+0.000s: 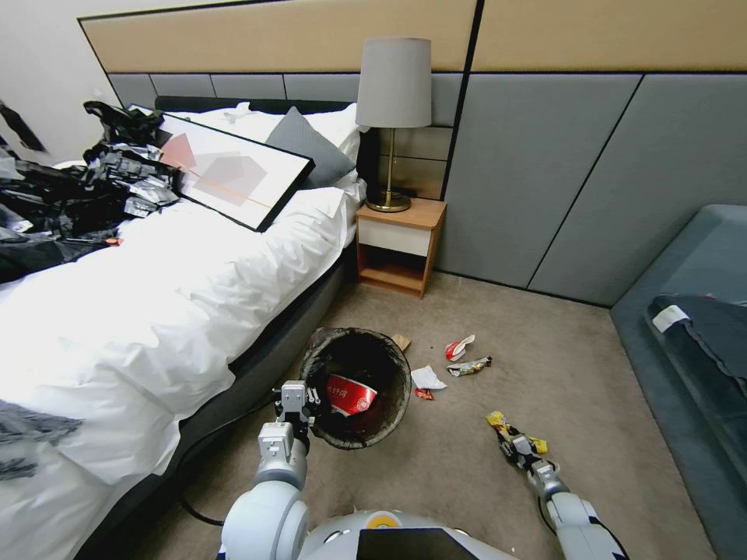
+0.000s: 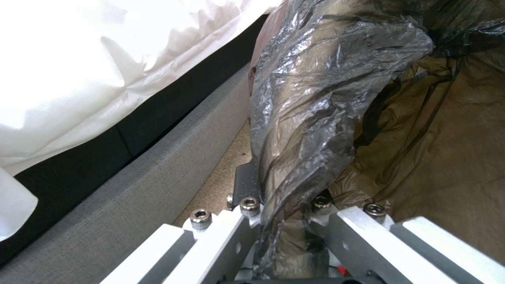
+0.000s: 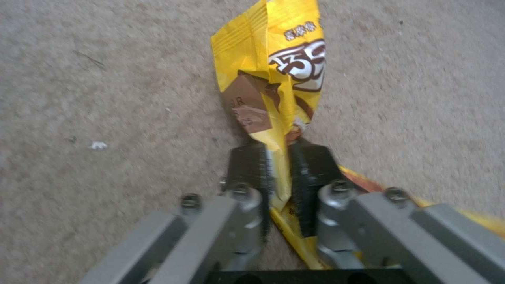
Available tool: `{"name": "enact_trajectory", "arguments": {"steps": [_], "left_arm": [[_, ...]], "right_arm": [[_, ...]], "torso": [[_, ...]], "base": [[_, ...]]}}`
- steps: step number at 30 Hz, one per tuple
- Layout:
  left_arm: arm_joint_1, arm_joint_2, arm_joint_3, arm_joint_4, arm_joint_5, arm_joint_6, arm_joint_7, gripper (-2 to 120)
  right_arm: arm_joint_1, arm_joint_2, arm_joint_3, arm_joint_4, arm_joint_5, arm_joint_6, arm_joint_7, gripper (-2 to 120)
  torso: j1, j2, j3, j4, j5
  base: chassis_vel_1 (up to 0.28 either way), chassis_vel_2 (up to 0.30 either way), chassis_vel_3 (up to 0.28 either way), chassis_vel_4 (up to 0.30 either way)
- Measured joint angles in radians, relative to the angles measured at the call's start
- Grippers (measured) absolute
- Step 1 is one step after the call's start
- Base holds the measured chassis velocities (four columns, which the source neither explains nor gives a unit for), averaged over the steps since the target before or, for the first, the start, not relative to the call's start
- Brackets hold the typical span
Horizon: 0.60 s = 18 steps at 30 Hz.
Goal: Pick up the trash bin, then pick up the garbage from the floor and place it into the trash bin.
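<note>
The left tool [image 1: 299, 404] was closed on the rim of the trash bin [image 1: 356, 386], at the side nearest the bed [image 1: 140, 311]. In the left wrist view its fingers [image 2: 247, 189] pinched the bin wall and the black bag liner [image 2: 315, 102] together, a hold that judged suited to carrying the bin by its edge with the mouth kept upward. A red-and-white paper cup [image 1: 350, 394] already lay inside.

The right tool [image 1: 520, 449] was low over the carpet, well apart from the bin on its far side. In the right wrist view its pads [image 3: 251, 165] were nearly shut on a yellow snack packet [image 3: 279, 79], gripped at the crumpled waist, the upper end standing free of the floor [image 3: 105, 98].

Further garbage lay on the floor beyond the bin: white tissue paper [image 1: 427, 378], a red-and-white wrapper [image 1: 459, 348], a dark foil wrapper [image 1: 469, 365] and a brown cardboard scrap [image 1: 401, 341].

The bin stood just beside the bed frame, leaving little room on that side. Open carpet lay between the right tool and the bin mouth. The nightstand [image 1: 399, 245] and the sofa [image 1: 685, 327] stood well clear.
</note>
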Motion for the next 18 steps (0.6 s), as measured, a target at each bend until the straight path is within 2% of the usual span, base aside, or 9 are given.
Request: {"name": "enact_trajectory", "arguments": {"steps": [1,12,16,18], "left_arm": [[0.000,0.000,0.001,-0.001,-0.001,0.000,0.000,0],[0.002,0.000,0.000,-0.003,-0.005,0.001,0.000,0],[0.001,0.000,0.000,-0.003,-0.005,0.001,0.000,0],[0.001,0.000,0.000,-0.001,-0.006,0.001,0.000,0]], "right_arm": [[0.002,0.000,0.001,-0.002,0.002,0.001,0.001,0],[0.014,0.000,-0.001,0.000,0.024,0.012,0.019,0],[0.000,0.009,-0.013,0.054,0.066,0.026,0.047,0],[-0.039,0.017,-0.032,0.145,0.129,0.022,0.069,0]], "torso": [[0.000,0.000,0.000,-0.0001,0.0000],[0.000,0.000,0.000,-0.0006,-0.0004],[0.000,0.000,0.000,-0.0003,-0.0002],[0.000,0.000,0.000,0.0003,-0.0002]], "base": [[0.000,0.000,0.000,0.000],[0.000,0.000,0.000,0.000],[0.000,0.000,0.000,0.000],[0.000,0.000,0.000,0.000]]}}
